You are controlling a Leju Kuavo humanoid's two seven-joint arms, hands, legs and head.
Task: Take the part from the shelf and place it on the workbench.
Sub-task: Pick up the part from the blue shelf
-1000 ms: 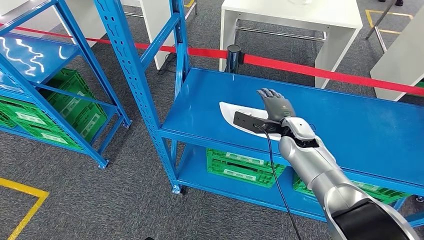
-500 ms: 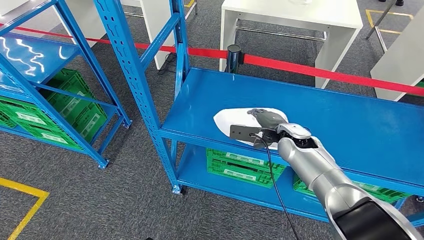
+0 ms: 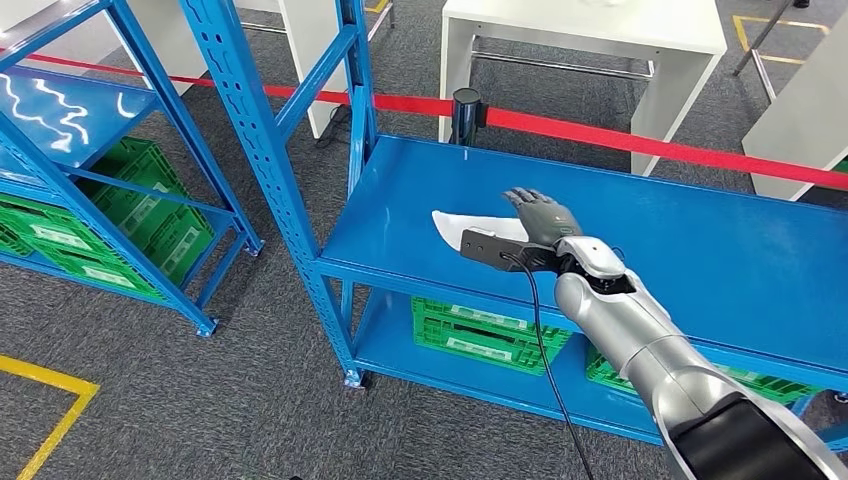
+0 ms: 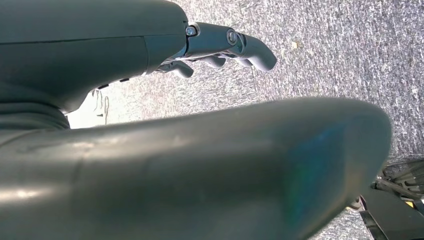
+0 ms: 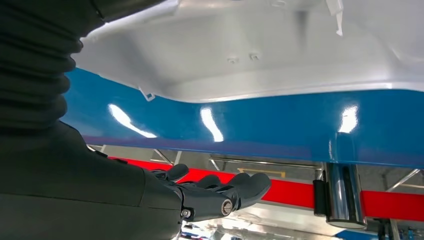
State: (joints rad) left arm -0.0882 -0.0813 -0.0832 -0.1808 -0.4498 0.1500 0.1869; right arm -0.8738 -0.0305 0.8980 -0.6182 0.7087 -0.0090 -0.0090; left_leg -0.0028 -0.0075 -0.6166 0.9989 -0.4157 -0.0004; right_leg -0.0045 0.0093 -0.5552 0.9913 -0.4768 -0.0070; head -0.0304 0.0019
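Note:
The white, flat, curved part [image 3: 465, 228] lies on the blue shelf [image 3: 700, 250] near its front edge. My right hand [image 3: 540, 215] is over the part's right end, fingers stretched out toward the back of the shelf. In the right wrist view the part [image 5: 260, 55] rests on the glossy shelf [image 5: 280, 125], and the right hand's fingers [image 5: 215, 195] reach past it with nothing in them. Whether the thumb touches the part is hidden. My left hand [image 4: 220, 47] hangs over grey carpet, fingers loosely apart, holding nothing.
A blue upright post [image 3: 265, 150] stands at the shelf's left corner. Green crates [image 3: 480, 335] sit on the lower level. Red barrier tape [image 3: 650, 145] on a chrome post [image 3: 466, 115] runs behind the shelf, with a white table [image 3: 580, 30] beyond. Another blue rack [image 3: 60, 110] stands left.
Half a second ago the right hand was tipped down over the part, fingers open, which sat nearer the front edge. Now the hand is tipped up and the part shows less.

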